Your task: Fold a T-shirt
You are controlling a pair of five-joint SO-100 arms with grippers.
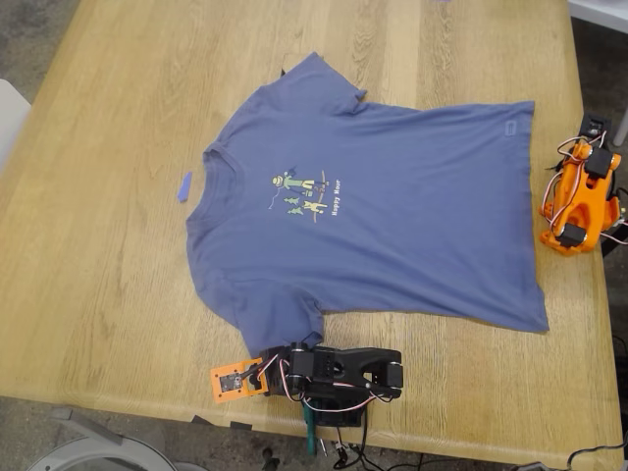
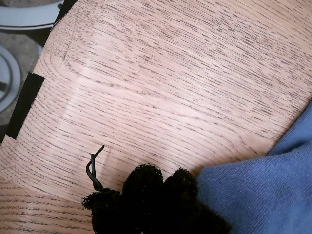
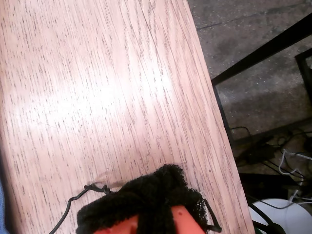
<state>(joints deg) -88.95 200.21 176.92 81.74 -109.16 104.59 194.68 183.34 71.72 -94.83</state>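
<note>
- Resting at the table's [image 1: 88,294] near edge, my first gripper [image 1: 257,375] sits by the T-shirt's [image 1: 392,226] lower sleeve; padded fingers [image 2: 156,195] pressed together, holding nothing.
- T-shirt lies flat mid-table, print up, collar toward the exterior view's left.
- Small blue scrap [image 1: 184,186] beside collar.
- My second gripper [image 3: 146,209] past the hem, at the exterior view's right; finger state cannot be told.

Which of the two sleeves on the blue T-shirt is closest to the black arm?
The short sleeve at the exterior view's bottom, touching the black arm. The other sleeve lies at the slate-blue cotton T-shirt's far side.
</note>
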